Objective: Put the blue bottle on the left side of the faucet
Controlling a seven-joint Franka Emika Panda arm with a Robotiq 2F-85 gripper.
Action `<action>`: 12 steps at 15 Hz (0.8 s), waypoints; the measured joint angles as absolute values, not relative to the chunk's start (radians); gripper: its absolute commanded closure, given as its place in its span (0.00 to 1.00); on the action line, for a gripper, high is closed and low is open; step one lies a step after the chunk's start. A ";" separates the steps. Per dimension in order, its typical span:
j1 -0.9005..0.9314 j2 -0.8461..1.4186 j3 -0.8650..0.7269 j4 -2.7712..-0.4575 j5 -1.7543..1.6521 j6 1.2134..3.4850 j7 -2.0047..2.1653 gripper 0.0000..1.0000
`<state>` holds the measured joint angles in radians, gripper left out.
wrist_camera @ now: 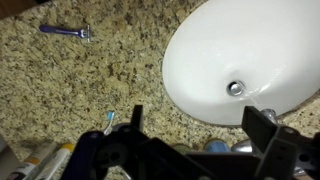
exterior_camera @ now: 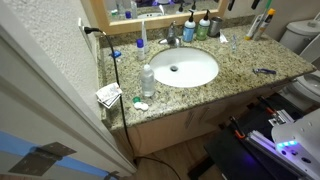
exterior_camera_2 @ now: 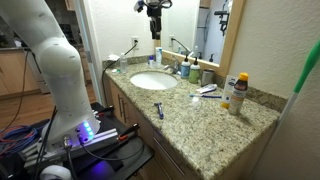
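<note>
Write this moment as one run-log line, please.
hand: open, empty, raised over sink | blue bottle: upright beside faucet, not gripped

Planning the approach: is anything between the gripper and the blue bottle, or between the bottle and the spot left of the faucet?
Nothing visible lies between the raised, open gripper and the blue bottle. The faucet itself stands between the bottle and its goal, and the green bottle crowds its far side.
</note>
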<state>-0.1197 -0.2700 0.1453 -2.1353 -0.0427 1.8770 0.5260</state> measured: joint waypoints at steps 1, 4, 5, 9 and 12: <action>-0.118 -0.209 0.139 -2.088 -0.043 1.889 0.524 0.00; -0.101 -0.039 0.123 -1.904 -0.057 1.887 0.542 0.00; -0.091 -0.011 0.116 -1.871 -0.059 1.886 0.546 0.00; -0.073 -0.017 0.097 -1.878 -0.059 1.886 0.546 0.00; -0.058 0.019 0.078 -1.876 -0.116 1.887 0.541 0.00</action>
